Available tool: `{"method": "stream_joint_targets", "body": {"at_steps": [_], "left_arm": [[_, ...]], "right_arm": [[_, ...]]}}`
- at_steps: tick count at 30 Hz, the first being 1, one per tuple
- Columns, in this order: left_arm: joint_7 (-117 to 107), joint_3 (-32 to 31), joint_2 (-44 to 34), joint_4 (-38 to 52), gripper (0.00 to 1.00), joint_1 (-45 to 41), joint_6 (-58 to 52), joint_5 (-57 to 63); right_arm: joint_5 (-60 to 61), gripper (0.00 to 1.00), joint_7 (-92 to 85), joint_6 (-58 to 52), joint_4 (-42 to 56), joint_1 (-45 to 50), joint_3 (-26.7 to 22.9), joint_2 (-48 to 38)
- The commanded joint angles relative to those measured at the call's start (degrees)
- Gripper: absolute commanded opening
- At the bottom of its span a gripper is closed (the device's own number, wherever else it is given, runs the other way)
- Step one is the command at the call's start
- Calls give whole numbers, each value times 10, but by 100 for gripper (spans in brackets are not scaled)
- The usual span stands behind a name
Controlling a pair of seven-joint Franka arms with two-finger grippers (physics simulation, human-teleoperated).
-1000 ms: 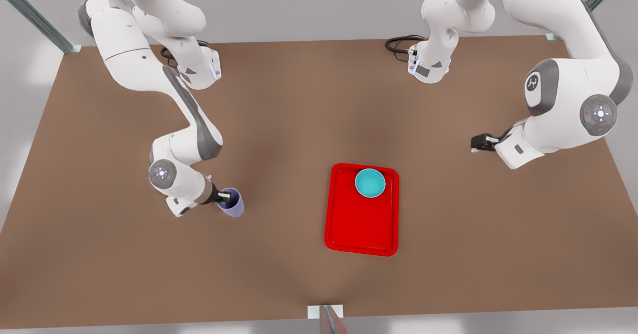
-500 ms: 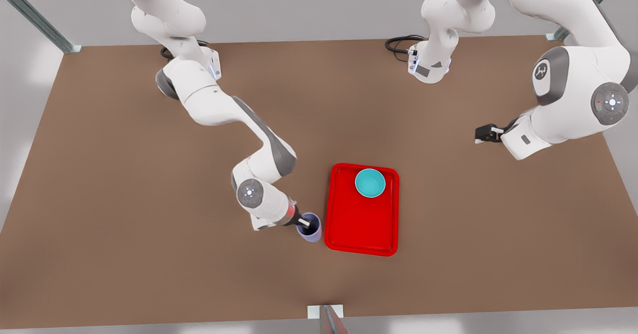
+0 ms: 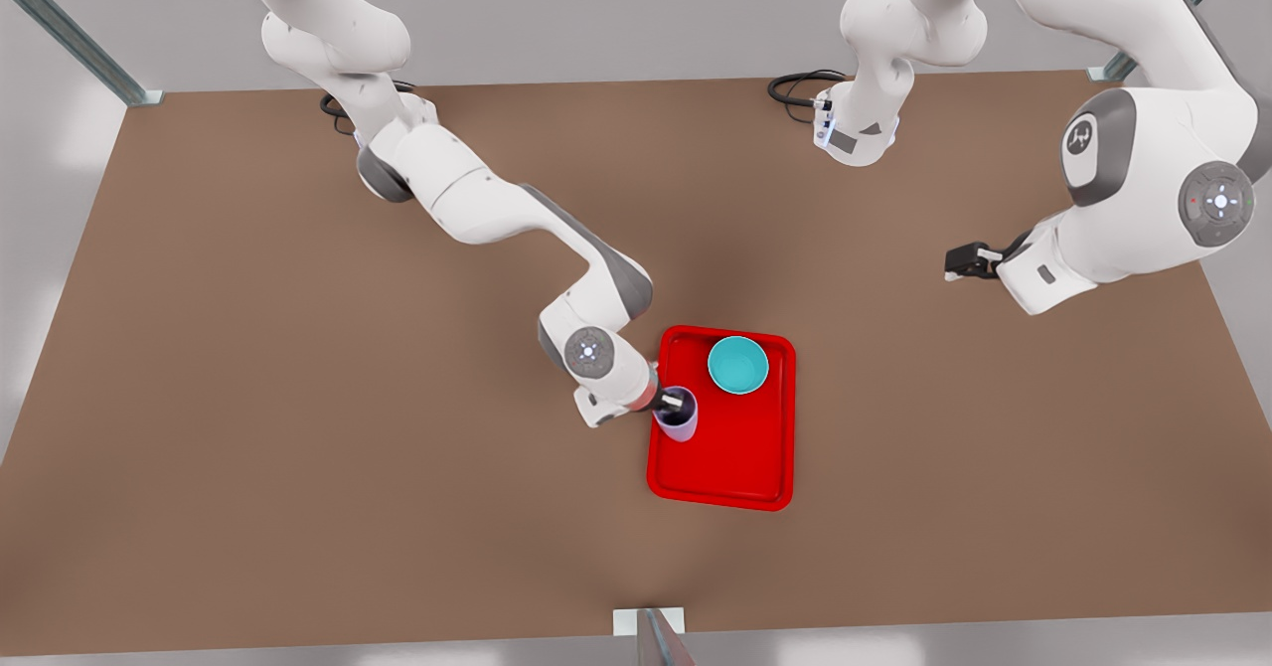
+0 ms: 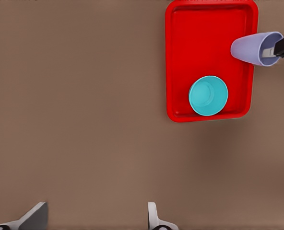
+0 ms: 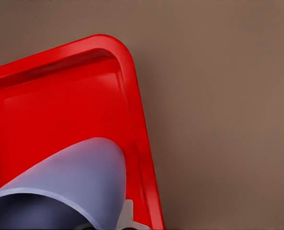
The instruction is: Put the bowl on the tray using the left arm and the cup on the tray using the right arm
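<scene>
Lavender handleless cup [image 3: 680, 416] hangs pinched at its rim by the right gripper [image 3: 671, 406], one finger inside the mouth, over the flat red rectangular tray's [image 3: 722, 462] edge at the front view's left, tilted. Whether it touches the tray cannot be told. Small teal round bowl [image 3: 737, 365] sits on the tray at its far end, apart from the cup. Tray lies on the brown table [image 3: 248, 427] near its middle. Left gripper [image 3: 962, 262] waits well apart from the tray toward the table's edge at the front view's right, holding nothing, fingers [image 4: 34, 216] spread wide.
</scene>
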Motion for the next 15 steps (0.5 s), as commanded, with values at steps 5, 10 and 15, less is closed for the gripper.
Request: {"method": "stream_joint_targets", "body": {"at_steps": [5,10,15], "left_arm": [[-4,-1,1,11,100,-3,-5,2],[-4,-1,1,11,100,-4,-6,2],[-5,-1,1,11,100,-4,-6,2]], "right_arm": [[-2,21,2,-10,74,24,-1,42],[-3,25,0,-8,71,24,-4,58],[-3,100,1,-12,88,24,-4,57]]}}
